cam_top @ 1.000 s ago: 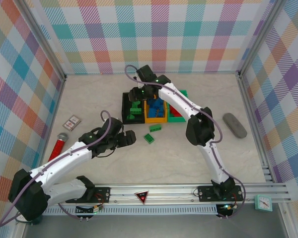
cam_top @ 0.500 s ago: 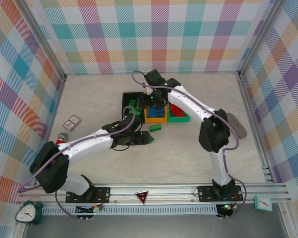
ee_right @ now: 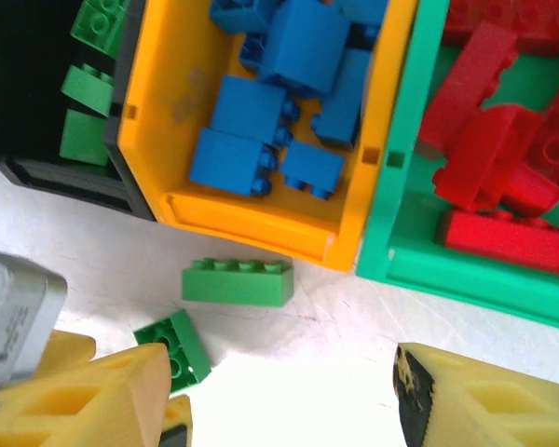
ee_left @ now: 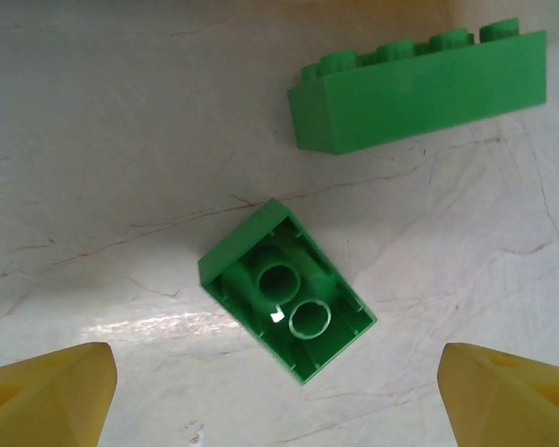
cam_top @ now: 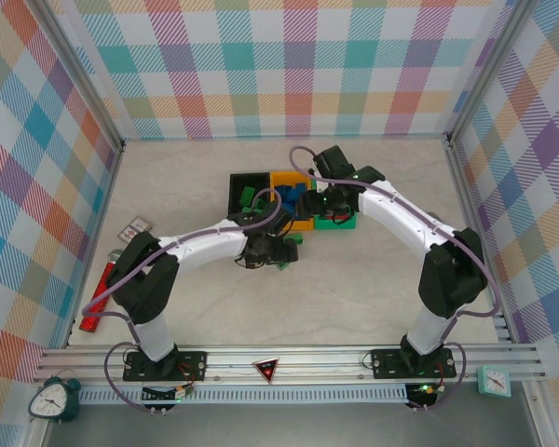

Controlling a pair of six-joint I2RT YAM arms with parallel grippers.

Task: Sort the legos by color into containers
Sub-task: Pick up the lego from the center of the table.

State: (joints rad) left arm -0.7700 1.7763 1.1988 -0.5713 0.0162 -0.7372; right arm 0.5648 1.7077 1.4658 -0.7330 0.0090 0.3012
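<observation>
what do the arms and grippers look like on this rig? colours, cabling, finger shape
The left arm and right arm have white link shells with black joint housings. A purplish-grey cable loops loosely outside each arm. The left gripper and right gripper carry yellow plastic fingers, blocky with hollow recesses.

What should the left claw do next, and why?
Probably lower and close on the small green brick. The left claw hangs open above it, a yellow finger on each side, and the brick lies upside down on the table, outside the black bin holding green ones.
</observation>
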